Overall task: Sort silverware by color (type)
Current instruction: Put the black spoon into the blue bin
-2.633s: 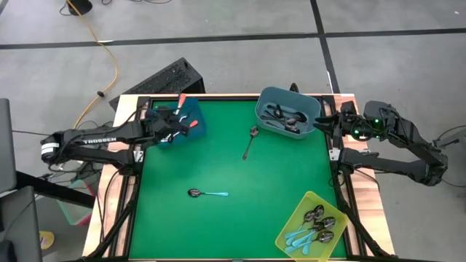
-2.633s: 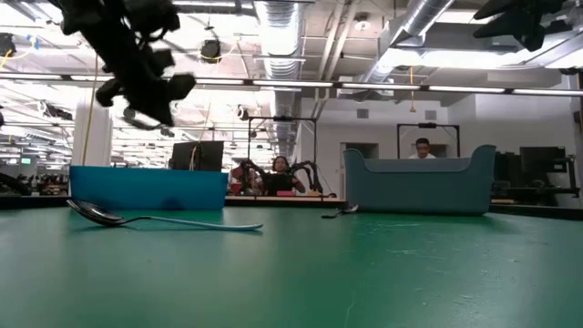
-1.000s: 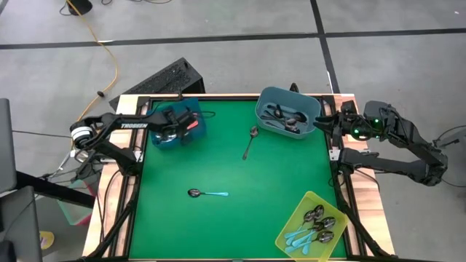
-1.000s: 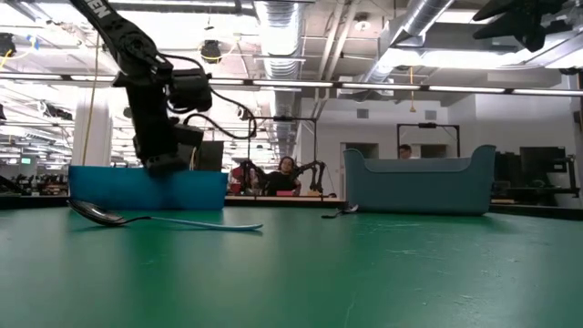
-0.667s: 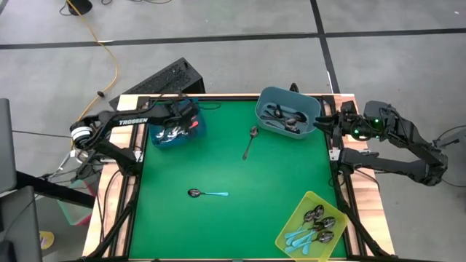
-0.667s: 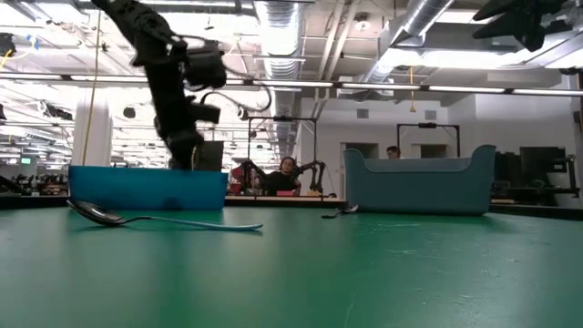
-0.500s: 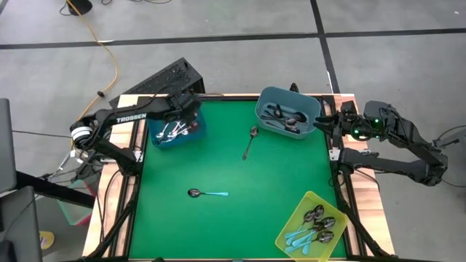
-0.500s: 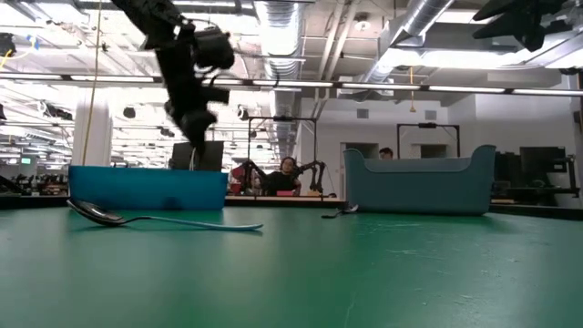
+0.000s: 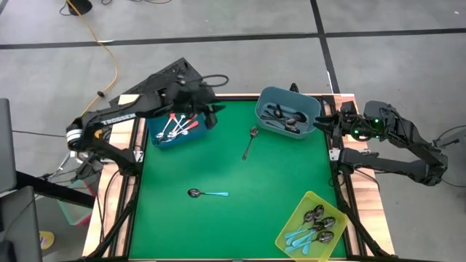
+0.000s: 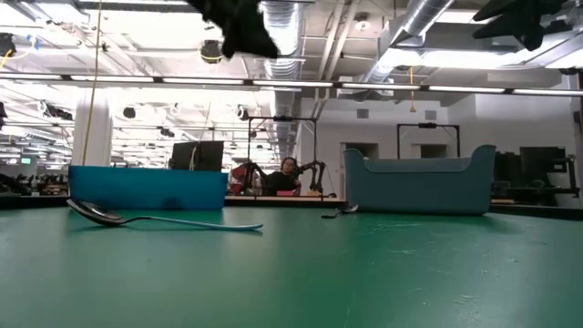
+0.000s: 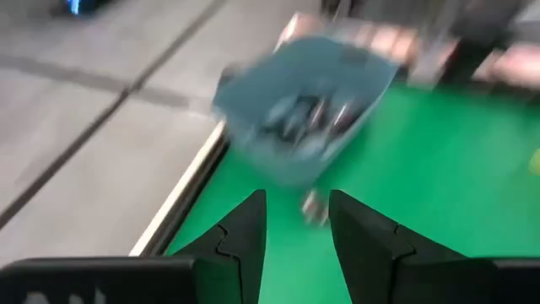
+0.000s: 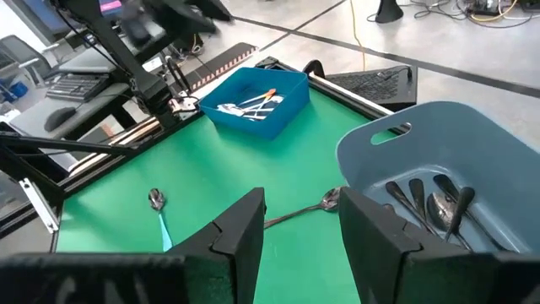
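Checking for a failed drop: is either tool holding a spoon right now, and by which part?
Nothing is held. The left tool is open and empty, up beside the blue bin; the right tool waits open and empty.

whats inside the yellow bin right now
The yellow bin holds several spoons with shiny bowls and light blue handles, overlapping. Their exact count is unclear, and anything underneath them is hidden.

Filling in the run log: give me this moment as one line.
left claw: open, empty, beside blue bin | right claw: open, waiting by grey bin | loose on mat: light-blue spoon, dark spoon
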Action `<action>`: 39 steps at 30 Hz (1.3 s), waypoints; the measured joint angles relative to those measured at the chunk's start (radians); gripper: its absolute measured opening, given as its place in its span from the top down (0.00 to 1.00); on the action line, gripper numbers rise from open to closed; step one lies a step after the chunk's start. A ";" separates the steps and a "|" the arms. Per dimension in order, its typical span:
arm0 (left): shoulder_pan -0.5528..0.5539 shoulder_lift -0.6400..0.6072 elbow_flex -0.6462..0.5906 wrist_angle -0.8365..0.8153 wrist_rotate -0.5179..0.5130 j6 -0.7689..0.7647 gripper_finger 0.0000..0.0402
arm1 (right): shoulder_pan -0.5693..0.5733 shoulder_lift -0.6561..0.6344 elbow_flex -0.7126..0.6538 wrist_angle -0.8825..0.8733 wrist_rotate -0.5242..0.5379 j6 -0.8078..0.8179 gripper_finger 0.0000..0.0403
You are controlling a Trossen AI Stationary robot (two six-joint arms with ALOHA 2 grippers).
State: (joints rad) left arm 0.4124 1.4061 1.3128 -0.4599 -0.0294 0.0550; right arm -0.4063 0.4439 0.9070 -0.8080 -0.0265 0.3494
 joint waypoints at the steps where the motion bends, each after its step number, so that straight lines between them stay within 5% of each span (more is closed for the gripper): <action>1: -0.013 -0.016 0.000 0.036 0.012 -0.017 0.71 | 0.000 0.000 0.000 0.000 0.000 0.000 0.59; 13: -0.363 -0.153 -0.027 0.065 0.136 -0.040 0.71 | 0.000 0.000 0.000 0.000 0.023 0.001 0.59; 27: -0.916 -0.144 -0.064 -0.156 -0.320 -0.271 0.71 | 0.000 0.014 0.000 0.011 0.030 0.055 0.59; 39: -1.094 -0.146 -0.294 0.125 -0.451 -0.526 0.71 | 0.089 0.287 0.000 0.181 0.002 -0.008 0.59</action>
State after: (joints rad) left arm -0.6819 1.2606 1.0193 -0.3351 -0.4807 -0.4713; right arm -0.3168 0.7312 0.9073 -0.6265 -0.0246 0.3416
